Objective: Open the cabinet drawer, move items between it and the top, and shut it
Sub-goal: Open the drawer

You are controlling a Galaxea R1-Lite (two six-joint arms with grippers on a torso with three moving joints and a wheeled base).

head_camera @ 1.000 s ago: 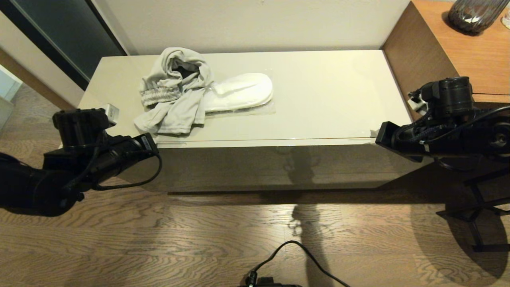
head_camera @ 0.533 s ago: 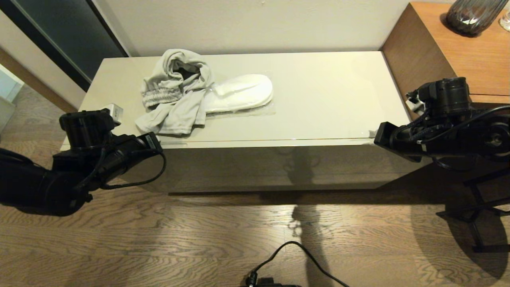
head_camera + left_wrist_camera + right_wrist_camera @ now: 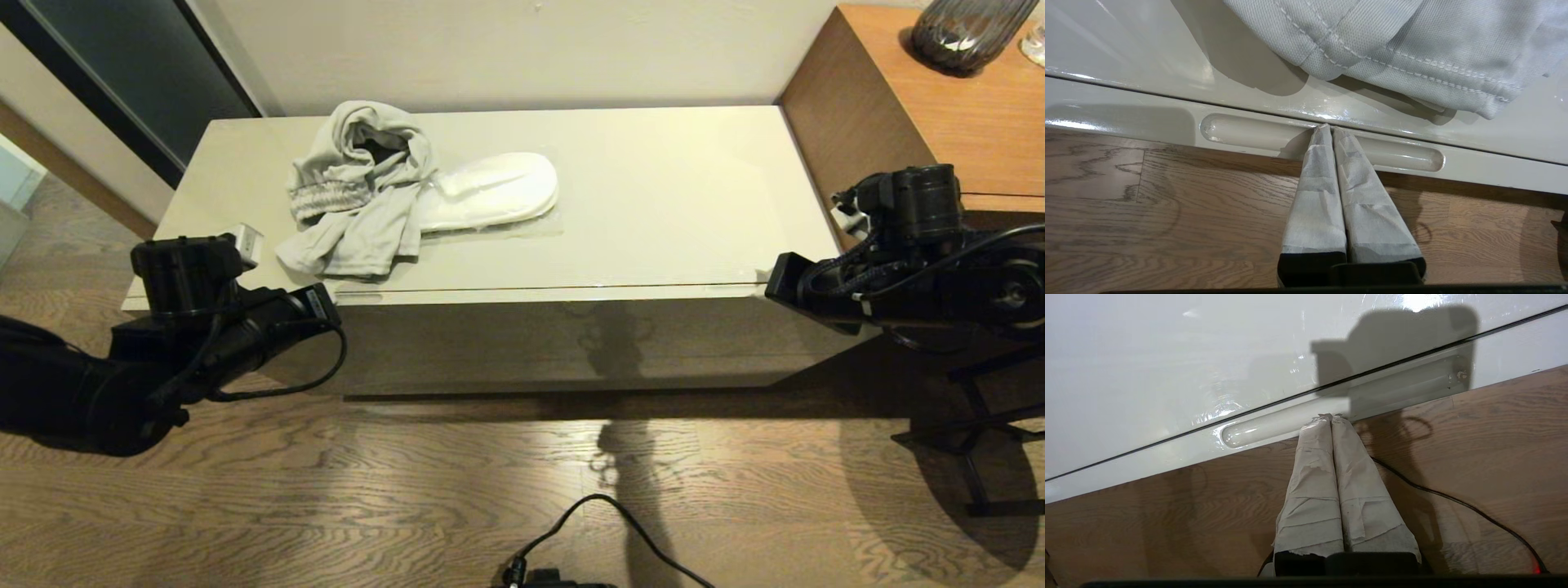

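Left gripper (image 3: 1329,128) at the left end of the drawer front (image 3: 555,343), fingers pressed together, tips in the left handle slot (image 3: 1249,132). Right gripper (image 3: 1327,417) at the right end, fingers likewise closed, tips at the right handle slot (image 3: 1274,426). Drawer shut, a thin dark seam under the cabinet top (image 3: 669,196). On the top, left of centre: grey garment (image 3: 359,192) bunched, partly overlapping white slippers (image 3: 490,192) in clear plastic. Brown wood unit (image 3: 914,106) at right.

Black arms (image 3: 122,376) with looping cables; pale tape-wrapped tapered jaws.
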